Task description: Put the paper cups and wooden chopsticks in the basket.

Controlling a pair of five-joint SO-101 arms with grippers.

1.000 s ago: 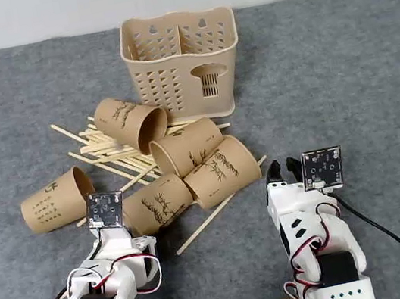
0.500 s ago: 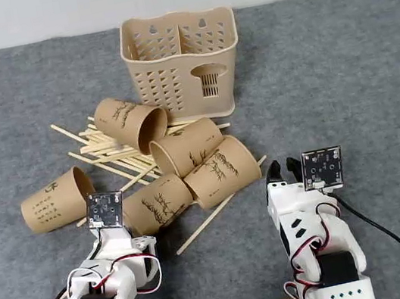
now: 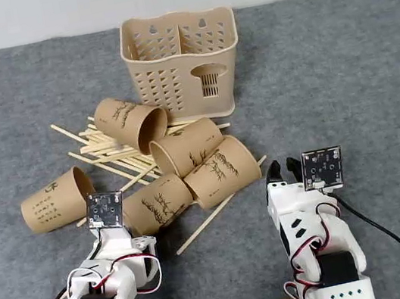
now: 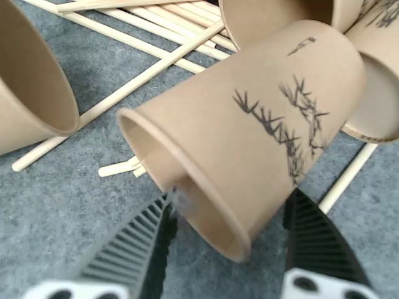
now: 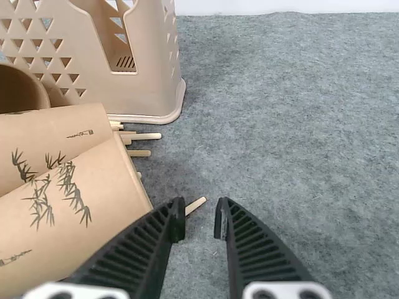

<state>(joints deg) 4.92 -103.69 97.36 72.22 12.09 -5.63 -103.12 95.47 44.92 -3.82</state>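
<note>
Grey carpet holds five paper cups (tipped over) near basket.

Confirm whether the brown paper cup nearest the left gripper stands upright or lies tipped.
Tipped: the brown paper cup lies on its side, mouth toward the open left gripper.

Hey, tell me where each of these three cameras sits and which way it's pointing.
High view: fixed above the arms, looking down over the grey mat at the basket, paper cups and chopsticks; the left arm and right arm show at the near edge.
Left wrist view: on the left arm, looking along the open left gripper, astride a lying cup at its rim.
Right wrist view: on the right arm, looking past the right gripper toward the basket's corner.
Shared: the high and right wrist views both show the basket.
</note>
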